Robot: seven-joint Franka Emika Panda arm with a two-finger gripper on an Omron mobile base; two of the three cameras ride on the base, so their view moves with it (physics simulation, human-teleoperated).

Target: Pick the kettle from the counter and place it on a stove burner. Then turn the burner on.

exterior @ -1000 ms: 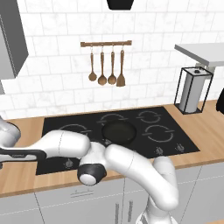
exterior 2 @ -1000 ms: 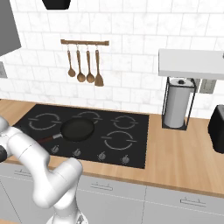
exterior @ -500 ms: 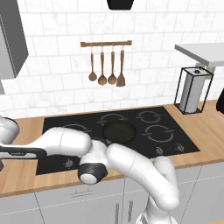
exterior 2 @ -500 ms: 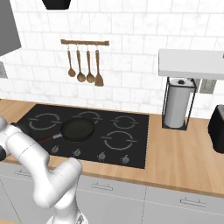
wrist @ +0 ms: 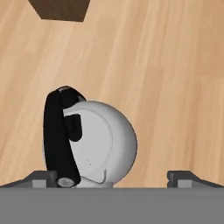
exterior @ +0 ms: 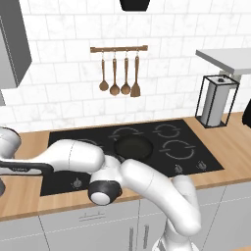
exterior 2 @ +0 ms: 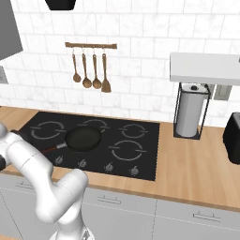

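Fingertips [wrist: 43, 178] of the end effector [wrist: 116, 179] stand wide apart at the bottom of the hand view, one on each side of the kettle [wrist: 96, 142]; nothing is held, and whether either tip touches the kettle cannot be told. Kettle sits on the bench [wrist: 166, 74], a pale silvery dome, smooth and glossy, with a broad black handle arching over its top and a small dark knob under the arch. It lies nearer one fingertip than the other. Bench is light brown wood with plank grain. Beyond the kettle in the hand view, a dark brown block [wrist: 61, 8] cuts the frame edge; what it is cannot be told.

From the base views, the white arm [exterior: 142, 181] reaches low and to the left across the bench front [exterior: 19, 196]. Stove [exterior 2: 140, 150] is a flat black glass plate set into the bench, marked with white broken rings and edged by a row of small silver knobs [exterior 2: 108, 166] along its near side. Black frying pan [exterior 2: 83, 138] with a reddish handle rests on the middle of the stove; pan holds nothing.

Farther right, a paper towel roll [exterior 2: 190, 115] stands upright in a black wire frame on the bench. On the white tiled wall [exterior 2: 140, 56], four wooden utensils [exterior 2: 91, 72] hang from a wooden rail.
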